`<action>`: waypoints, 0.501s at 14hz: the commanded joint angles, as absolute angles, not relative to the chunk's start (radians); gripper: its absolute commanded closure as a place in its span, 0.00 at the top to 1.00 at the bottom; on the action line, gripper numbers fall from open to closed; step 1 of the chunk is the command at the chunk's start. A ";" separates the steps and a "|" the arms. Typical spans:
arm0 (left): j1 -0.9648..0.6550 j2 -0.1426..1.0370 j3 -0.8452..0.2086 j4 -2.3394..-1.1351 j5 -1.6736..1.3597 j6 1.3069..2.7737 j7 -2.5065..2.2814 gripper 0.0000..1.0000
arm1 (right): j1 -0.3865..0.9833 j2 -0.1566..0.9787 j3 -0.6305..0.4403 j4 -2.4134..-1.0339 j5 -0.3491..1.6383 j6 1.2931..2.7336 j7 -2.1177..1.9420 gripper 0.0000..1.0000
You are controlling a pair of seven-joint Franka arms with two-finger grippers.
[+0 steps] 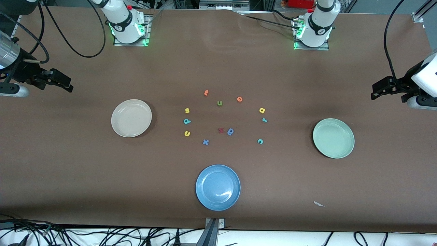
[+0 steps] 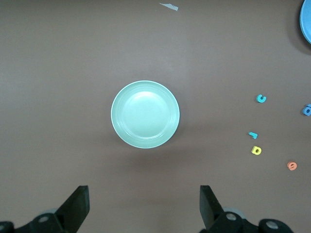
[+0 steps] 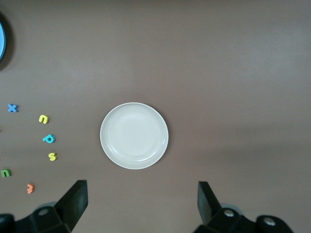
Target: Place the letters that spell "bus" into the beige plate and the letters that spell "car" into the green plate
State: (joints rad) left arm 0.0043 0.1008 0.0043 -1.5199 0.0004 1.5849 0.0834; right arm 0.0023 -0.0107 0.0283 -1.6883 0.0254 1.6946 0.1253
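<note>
Between the beige plate (image 1: 131,118) and the green plate (image 1: 333,138), the foam letters lie scattered on the brown bench (image 1: 68,164): teal "b" (image 1: 186,121), yellow "s" (image 1: 187,110) and yellow "u" (image 1: 187,133) toward the beige plate, yellow "a" (image 1: 262,110), teal "r" (image 1: 264,120) and teal "c" (image 1: 260,141) toward the green one. Among them sit an olive "u" (image 1: 219,103), two orange letters (image 1: 239,99), a red one (image 1: 221,130), a blue "x" (image 1: 205,142) and a blue rounded letter (image 1: 230,131), with a blue plate (image 1: 217,187) nearer the front camera. Both arms wait high, the left gripper (image 2: 144,206) over the bench beside the green plate and the right gripper (image 3: 143,204) beside the beige plate, each with jaws spread wide and holding nothing.

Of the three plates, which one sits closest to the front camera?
The blue plate: it lies lowest in the front view, below the letters, while the beige plate and green plate sit higher, toward the table's ends.
</note>
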 commanded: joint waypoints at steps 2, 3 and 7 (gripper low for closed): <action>0.017 0.106 -0.009 -1.494 -0.008 1.563 0.112 1.00 | 0.003 -0.015 0.031 -1.683 0.015 1.701 0.124 1.00; 0.014 0.104 -0.011 -1.496 -0.008 1.562 0.112 1.00 | 0.003 -0.015 0.031 -1.683 0.015 1.701 0.124 1.00; 0.012 0.104 -0.009 -1.496 -0.008 1.562 0.112 1.00 | 0.003 -0.015 0.032 -1.683 0.015 1.690 0.124 1.00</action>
